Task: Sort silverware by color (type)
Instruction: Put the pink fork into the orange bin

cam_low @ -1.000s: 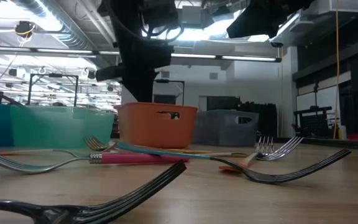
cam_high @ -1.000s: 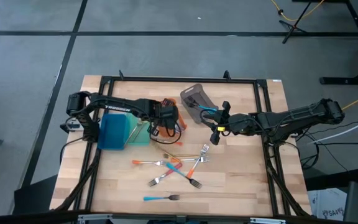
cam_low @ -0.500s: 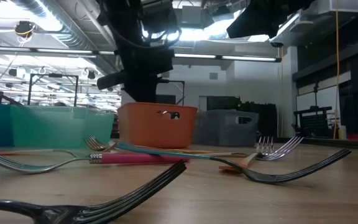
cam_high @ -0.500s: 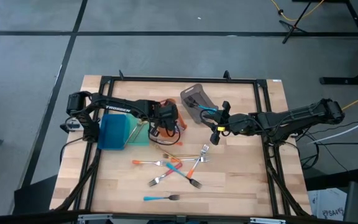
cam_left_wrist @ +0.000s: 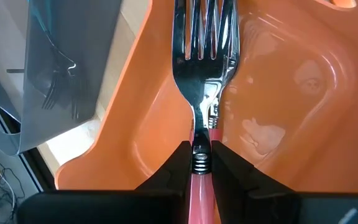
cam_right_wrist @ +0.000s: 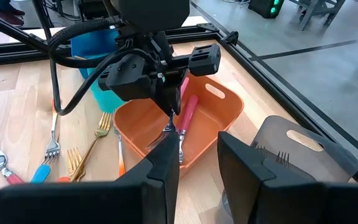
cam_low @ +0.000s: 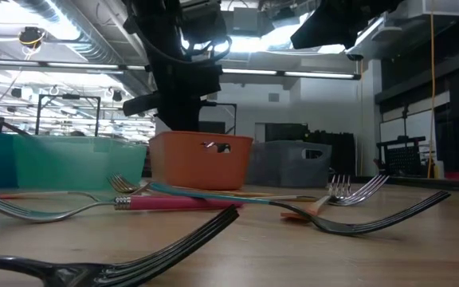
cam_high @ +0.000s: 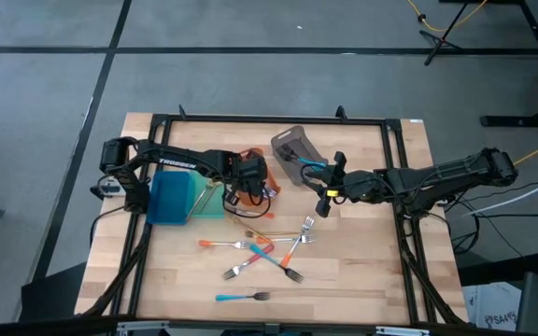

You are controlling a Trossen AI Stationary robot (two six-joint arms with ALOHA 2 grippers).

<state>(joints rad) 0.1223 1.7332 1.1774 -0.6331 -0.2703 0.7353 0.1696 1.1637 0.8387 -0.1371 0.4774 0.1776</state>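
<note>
My left gripper (cam_high: pixel 248 179) hangs over the orange bin (cam_right_wrist: pixel 219 102), shut on a pink-handled fork (cam_left_wrist: pixel 204 68) held nearly level. A second pink-handled fork (cam_right_wrist: pixel 188 112) lies inside the bin. My right gripper (cam_high: pixel 323 203) hovers open between the grey bin (cam_high: pixel 295 149) and the loose forks, touching nothing. Several forks with red, orange and blue handles (cam_high: pixel 269 252) lie crossed on the table, a gold one (cam_high: pixel 260 231) beside them, and a blue one (cam_high: pixel 241 297) near the front edge. My left gripper pinches the fork between its two fingers (cam_left_wrist: pixel 180 167) at the ribbed collar (cam_left_wrist: pixel 199 160) where the metal neck meets the pink handle. The fingers come from above, pointing down at the fork. The fork is held slanted, nearly level, over the orange bin.
The teal bin (cam_high: pixel 171 198) stands left of the orange bin, and the grey bin lies tilted toward the far side. A black frame (cam_high: pixel 269 119) runs round the table. Bare wood shows at the near right (cam_high: pixel 362 271).
My left gripper has sunk slightly over the orange bin, still shut on the fork.
</note>
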